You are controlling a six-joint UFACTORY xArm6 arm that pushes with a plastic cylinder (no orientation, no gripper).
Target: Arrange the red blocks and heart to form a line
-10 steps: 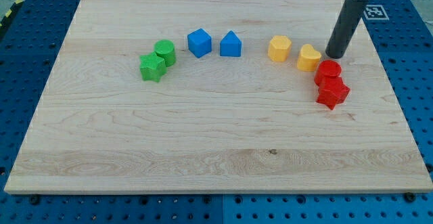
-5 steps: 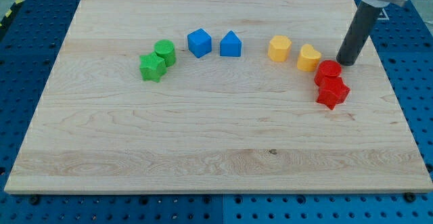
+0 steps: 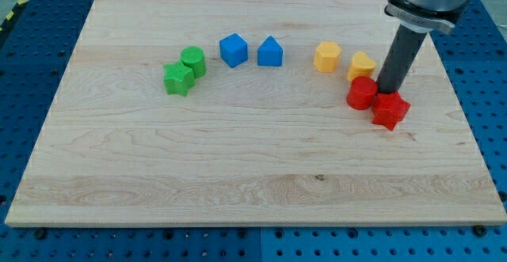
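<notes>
Camera view: upright rod at right of frame, my tip (image 3: pixel 388 93) wedged between red cylinder (image 3: pixel 362 93) and red block (image 3: pixel 390 110), touching both. Yellow heart (image 3: pixel 363 64) just above, on counter (image 3: pixel 238 175). No end effector to open or close.

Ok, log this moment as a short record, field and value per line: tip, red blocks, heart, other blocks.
tip: my tip is down between the two red blocks, at the view's right of the board
red round block: just left of the tip, below the yellow heart and touching or nearly so
red block: just below the tip
yellow block: left of the heart
blue pair: blue block, blue pointed block
green pair: green round block against green star block
</notes>
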